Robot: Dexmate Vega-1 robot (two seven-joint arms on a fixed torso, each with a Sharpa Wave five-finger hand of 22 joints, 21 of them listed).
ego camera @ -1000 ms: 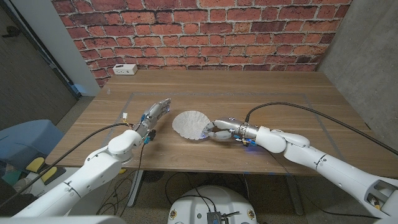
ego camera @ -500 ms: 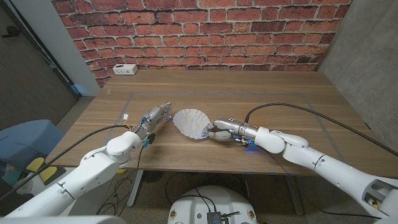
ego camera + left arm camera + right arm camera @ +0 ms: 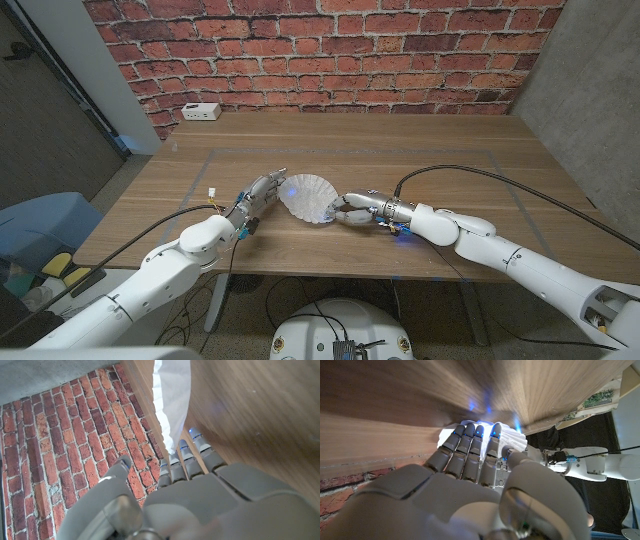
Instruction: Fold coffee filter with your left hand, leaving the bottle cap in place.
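Left of centre in the head view, your left hand reached toward the middle of the table, its fingers straight and close together, with the fingertips at the left rim of the coffee filter; in the left wrist view those fingers lay side by side just under the white paper, and whether they were touching it or only just beside it could not be told. The filter sat at the centre of the frame, its left side looking raised and its right edge held between your right hand's thumb and fingers; the right wrist view showed those fingertips lying in a row on the pleated paper. No bottle cap could be made out there; it may have been hidden under that hand or behind the paper, so you could not tell where it stood. From there, the likeliest trouble was the thin paper slipping off your left fingertips and springing back flat, since nothing pinched it on the left. If you pushed the flap over too hard, the whole filter might have slid toward the right of the frame and dragged the cap with it. Opening the right hand too soon would probably have let the paper skate across the smooth wood. A sideways sweep could also have brought the two hands together.
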